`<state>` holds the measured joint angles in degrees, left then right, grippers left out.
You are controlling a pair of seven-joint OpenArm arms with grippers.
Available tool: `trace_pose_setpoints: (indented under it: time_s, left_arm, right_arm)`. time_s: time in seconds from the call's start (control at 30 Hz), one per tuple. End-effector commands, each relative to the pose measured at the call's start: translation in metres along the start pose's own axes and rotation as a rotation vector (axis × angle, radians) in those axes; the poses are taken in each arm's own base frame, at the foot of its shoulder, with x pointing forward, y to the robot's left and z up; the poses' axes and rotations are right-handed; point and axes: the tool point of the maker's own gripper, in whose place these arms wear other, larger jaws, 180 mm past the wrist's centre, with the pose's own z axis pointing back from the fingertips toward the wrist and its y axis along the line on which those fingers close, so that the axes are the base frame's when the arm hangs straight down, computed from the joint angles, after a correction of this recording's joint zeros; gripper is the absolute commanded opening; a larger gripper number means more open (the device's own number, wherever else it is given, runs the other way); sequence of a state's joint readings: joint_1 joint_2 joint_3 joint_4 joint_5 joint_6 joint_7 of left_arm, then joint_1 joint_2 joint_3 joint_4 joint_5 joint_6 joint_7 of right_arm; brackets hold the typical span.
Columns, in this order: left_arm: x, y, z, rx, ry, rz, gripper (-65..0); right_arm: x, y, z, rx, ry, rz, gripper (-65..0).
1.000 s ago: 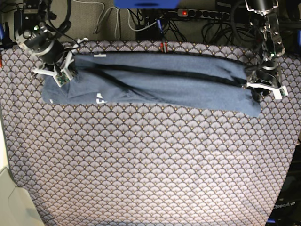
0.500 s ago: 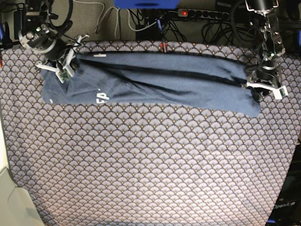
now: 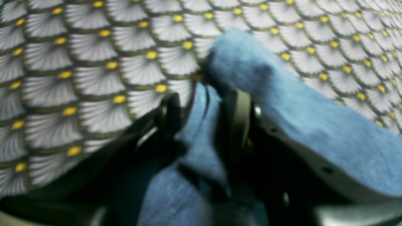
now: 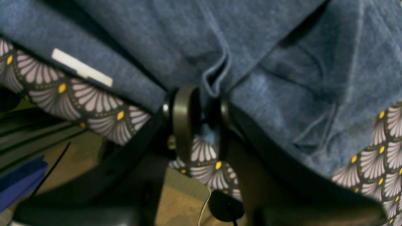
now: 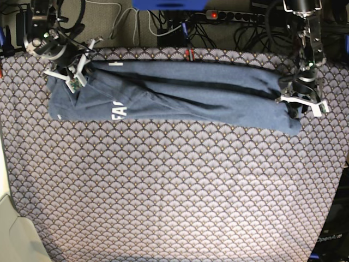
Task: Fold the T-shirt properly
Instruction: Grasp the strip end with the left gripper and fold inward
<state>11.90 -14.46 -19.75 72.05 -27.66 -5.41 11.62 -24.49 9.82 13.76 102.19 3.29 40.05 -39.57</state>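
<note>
Base view shows the slate-blue cotton T-shirt [image 5: 180, 98] lying folded lengthwise across the far part of the scallop-patterned surface [image 5: 174, 191]. The left tool [image 3: 201, 116] and right tool [image 4: 201, 119] each stand part open around a fold of its fabric.

Tablecloth [image 5: 174, 191] front open; T-shirt [image 5: 191, 98] blocks rear.

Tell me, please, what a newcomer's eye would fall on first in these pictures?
First the T-shirt, a long blue band across the far side of the tablecloth, with white lettering showing near its left end in the base view. Next, a gripper at each end: the right gripper is part open around a fabric fold beside the white tag, and the left gripper is part open at the other end.
</note>
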Motion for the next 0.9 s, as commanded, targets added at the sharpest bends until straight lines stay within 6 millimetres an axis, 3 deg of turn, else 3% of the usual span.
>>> trace_pose_setpoints:
  time_s: [0.0, 0.13, 0.17, 0.27, 0.4, 0.5, 0.63, 0.87]
  left_arm:
    - [-0.035, -0.006, 0.005, -0.017, 0.134, 0.002, -41.5]
    - [-0.040, -0.011, 0.006, -0.022, 0.140, 0.014, -42.8]
    - [-0.040, -0.011, 0.006, -0.022, 0.141, 0.014, -45.6]
    - [-0.043, -0.010, 0.008, -0.020, 0.146, 0.014, -65.0]
    - [-0.039, -0.012, 0.009, -0.026, 0.135, 0.010, -64.8]
    - [-0.023, -0.021, 0.012, -0.047, 0.093, 0.001, -64.5]
    - [0.008, -0.061, 0.026, -0.133, -0.006, -0.002, -64.5]
    - [0.027, -0.184, 0.061, -0.424, -0.030, -0.063, -64.5]
  right_arm:
    - [0.006, -0.004, 0.003, -0.008, -0.026, 0.007, -51.8]
    - [0.011, -0.006, 0.003, -0.013, -0.034, 0.011, -51.8]
    - [0.011, -0.007, 0.002, -0.014, -0.036, 0.011, -51.8]
    - [0.011, -0.007, 0.002, -0.014, -0.036, 0.011, -51.8]
    - [0.011, -0.007, 0.003, -0.014, -0.037, 0.012, -51.8]
    - [0.017, -0.010, 0.002, -0.020, -0.047, 0.015, -51.8]
    - [0.018, -0.010, 0.001, -0.021, -0.050, 0.013, -51.8]
    - [0.018, -0.009, 0.001, -0.020, -0.052, 0.011, -51.8]
